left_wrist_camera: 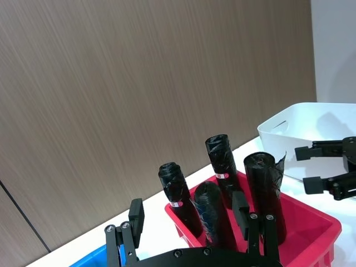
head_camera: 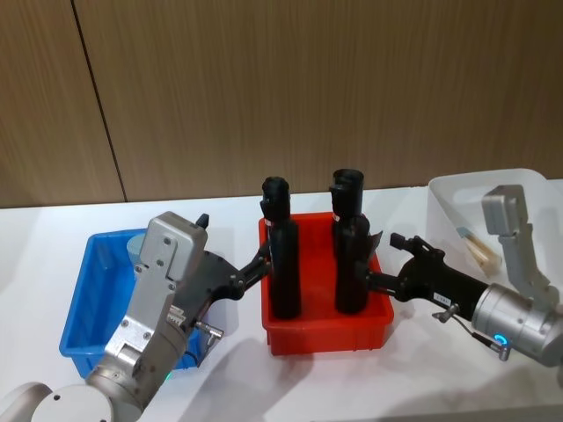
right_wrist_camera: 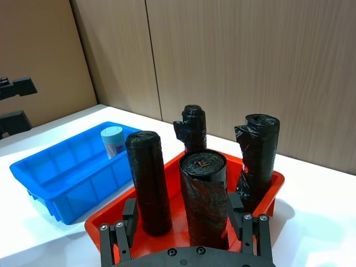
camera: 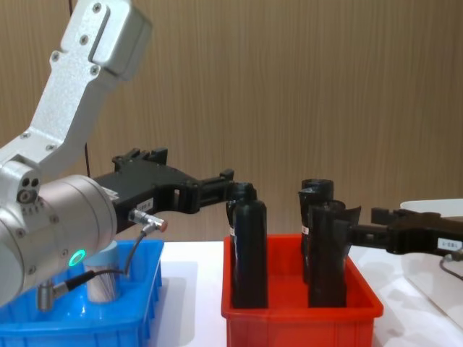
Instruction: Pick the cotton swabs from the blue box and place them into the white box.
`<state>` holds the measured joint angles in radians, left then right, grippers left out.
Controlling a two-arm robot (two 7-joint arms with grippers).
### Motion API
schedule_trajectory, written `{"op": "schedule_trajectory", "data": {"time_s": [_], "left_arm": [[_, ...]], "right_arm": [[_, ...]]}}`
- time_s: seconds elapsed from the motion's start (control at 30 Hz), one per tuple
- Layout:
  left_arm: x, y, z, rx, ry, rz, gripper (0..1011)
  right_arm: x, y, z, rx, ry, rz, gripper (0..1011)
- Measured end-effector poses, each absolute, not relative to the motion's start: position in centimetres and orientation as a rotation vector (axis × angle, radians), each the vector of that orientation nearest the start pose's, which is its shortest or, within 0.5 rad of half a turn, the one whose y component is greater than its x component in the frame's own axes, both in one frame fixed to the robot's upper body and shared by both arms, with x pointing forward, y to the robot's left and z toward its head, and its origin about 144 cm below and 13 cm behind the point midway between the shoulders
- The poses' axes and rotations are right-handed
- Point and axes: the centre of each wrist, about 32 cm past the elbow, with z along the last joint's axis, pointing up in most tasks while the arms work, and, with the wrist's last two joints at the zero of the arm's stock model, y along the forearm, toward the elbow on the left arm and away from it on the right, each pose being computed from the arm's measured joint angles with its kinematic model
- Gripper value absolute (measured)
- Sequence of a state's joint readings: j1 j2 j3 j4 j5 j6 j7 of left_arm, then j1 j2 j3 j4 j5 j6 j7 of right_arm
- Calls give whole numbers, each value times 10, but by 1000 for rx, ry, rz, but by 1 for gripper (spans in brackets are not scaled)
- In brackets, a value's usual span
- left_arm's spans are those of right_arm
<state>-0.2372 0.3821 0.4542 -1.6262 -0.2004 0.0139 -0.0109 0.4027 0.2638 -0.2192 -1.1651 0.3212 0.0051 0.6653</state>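
Nearest the robot, the 2 arms reach forward over the white worktop (head_camera: 237, 378). The left gripper (head_camera: 261, 260) hovers above the gap between the blue box (head_camera: 84, 330) and the red bin (head_camera: 327, 332), its fingers parted and holding nothing. The right gripper (head_camera: 387, 260) hangs by the red bin's right side, near the right-hand rolls; its jaws are also apart and empty, as the left wrist view shows (left_wrist_camera: 308, 168).

3 bins stand in a row. The blue box is on the robot's left and holds 1 jar of cotton swabs (right_wrist_camera: 113, 141), upright against its far wall, pale blue lid on top. From the chest, the jar (camera: 103, 282) shows behind the left arm's body.

The red bin sits in the middle with 4 rolls of black plastic bags standing upright in it, 2 toward each side. The 2 rear ones carry a small pale label band partway down in the left wrist view.

The white box (head_camera: 533, 188) is on the right, just behind the right arm. Something pale and stick-like (head_camera: 478, 249) lies inside it; what it is cannot be told.

Behind everything runs a brown wood-panelled wall (head_camera: 281, 88).
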Motion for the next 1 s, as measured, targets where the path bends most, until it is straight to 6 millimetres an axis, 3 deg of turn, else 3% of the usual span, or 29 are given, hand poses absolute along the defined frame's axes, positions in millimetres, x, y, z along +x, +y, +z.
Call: {"op": "schedule_trajectory", "data": {"time_s": [1.0], "left_arm": [[492,198,1204,61,-268,1124,1004]], "right_arm": [[606,-260,1160,-100,39,-842,1001]]}}
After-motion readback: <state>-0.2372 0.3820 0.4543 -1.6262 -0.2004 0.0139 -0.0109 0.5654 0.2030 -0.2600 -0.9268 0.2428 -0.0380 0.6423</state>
